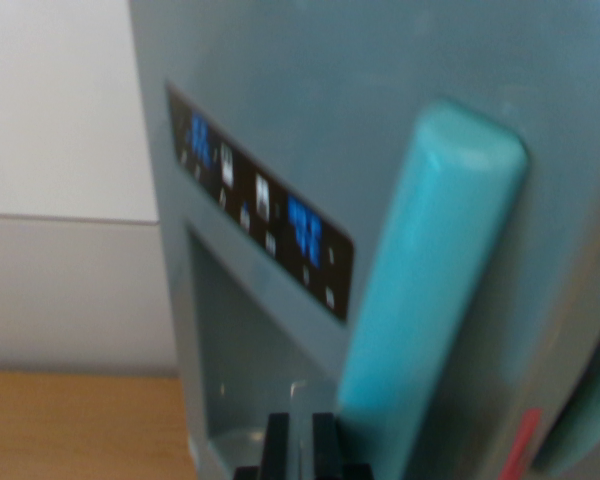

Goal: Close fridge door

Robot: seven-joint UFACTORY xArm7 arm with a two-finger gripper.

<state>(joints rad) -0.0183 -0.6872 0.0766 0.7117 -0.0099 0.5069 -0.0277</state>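
A grey-green toy fridge door (310,110) fills most of the wrist view, blurred. A black control panel (260,215) with blue and white lights runs slanted across it above a recessed dispenser niche (245,370). A thick teal handle (430,290) stands upright on the door at the wrist view's right. My gripper (300,445) shows at the bottom edge as two black fingers (277,445) close together with only a thin gap, just left of the handle's base and in front of the niche. Nothing is held between them.
A white wall (60,150) lies behind at the wrist view's left, above a wooden tabletop (80,425). A second teal handle (590,420) and a red mark (520,445) appear at the lower right edge.
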